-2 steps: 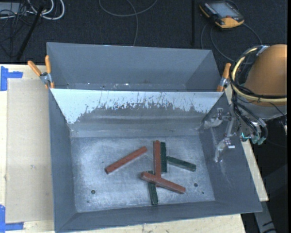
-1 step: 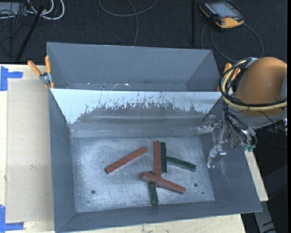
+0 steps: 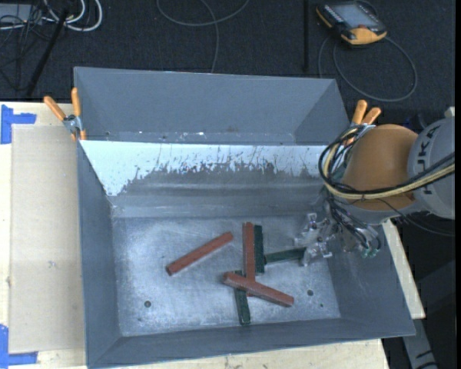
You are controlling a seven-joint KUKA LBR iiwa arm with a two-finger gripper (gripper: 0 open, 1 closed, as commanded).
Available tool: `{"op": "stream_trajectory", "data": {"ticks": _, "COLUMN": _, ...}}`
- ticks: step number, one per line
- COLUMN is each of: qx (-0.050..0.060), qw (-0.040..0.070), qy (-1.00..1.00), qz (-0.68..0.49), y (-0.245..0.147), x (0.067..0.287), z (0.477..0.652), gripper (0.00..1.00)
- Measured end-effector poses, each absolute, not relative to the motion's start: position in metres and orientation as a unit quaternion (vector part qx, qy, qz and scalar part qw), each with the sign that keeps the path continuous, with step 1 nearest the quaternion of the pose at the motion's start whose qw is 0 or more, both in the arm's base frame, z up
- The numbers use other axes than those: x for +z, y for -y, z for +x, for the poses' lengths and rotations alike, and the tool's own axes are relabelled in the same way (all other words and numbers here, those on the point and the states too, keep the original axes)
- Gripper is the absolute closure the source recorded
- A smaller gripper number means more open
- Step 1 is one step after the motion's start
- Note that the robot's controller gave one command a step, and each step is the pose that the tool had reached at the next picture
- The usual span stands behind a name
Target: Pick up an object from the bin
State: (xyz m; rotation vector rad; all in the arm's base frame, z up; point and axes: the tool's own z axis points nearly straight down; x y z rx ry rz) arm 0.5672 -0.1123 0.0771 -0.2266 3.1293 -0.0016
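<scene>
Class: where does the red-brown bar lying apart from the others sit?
In the camera view, the lone red-brown bar lies slanted on the bin floor, left of the heap of crossed bars.

This looks like a robotics lab. An industrial arm [image 3: 442, 171], with bundled wires looped round its orange wrist cover, leans in over a grey metal bin [image 3: 207, 106]. Dark carpet [image 3: 238, 44] surrounds the bin, loose cables [image 3: 81, 8] trail across the floor, and a yellow handheld controller [image 3: 353, 21] lies beyond the far corner.

Grey bin [image 3: 215, 129] with red-brown sticks [image 3: 200, 254], green sticks [image 3: 242, 307]
</scene>
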Motion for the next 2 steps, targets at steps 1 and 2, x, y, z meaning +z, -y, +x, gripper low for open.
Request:
{"op": "stream_trajectory", "data": {"ticks": 1, "qx": -0.001, "qw": 0.002, "qy": -0.997, "qz": -0.072, "y": 0.112, "x": 0.077, "z": 0.567, "gripper": 1.0}}
{"op": "stream_trajectory", "data": {"ticks": 2, "qx": -0.001, "qw": 0.004, "qy": -0.997, "qz": -0.08, "y": 0.1, "x": 0.252, "z": 0.581, "gripper": 1.0}}
